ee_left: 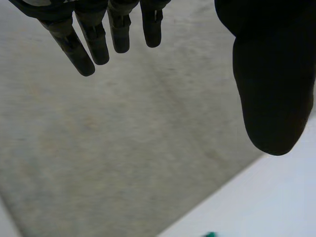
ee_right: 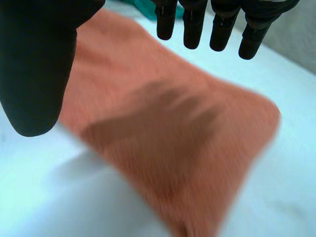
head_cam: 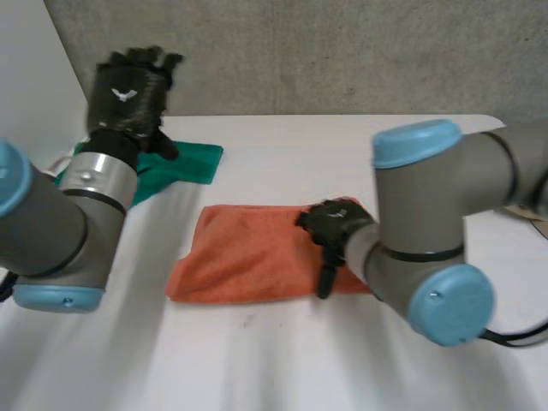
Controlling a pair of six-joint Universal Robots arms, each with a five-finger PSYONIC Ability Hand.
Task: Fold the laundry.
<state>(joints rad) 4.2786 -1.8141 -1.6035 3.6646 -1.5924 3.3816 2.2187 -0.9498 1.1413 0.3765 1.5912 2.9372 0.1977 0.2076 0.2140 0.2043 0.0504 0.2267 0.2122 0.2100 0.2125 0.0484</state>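
Head view, orange towel (head_cam: 244, 253), flat folded rectangle, right hand (head_cam: 334, 224) over it

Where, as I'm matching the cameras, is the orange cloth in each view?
Head view: the orange cloth lies on the table, its right end under the right hand.
Left wrist view: the left hand faces the grey wall and the table.
Right wrist view: the cloth spreads below that hand's palm.
Shared landmark: the green cloth, in all three.

Orange towel (head_cam: 248, 253) flat at ctr; green cloth (head_cam: 193, 160) far-left.
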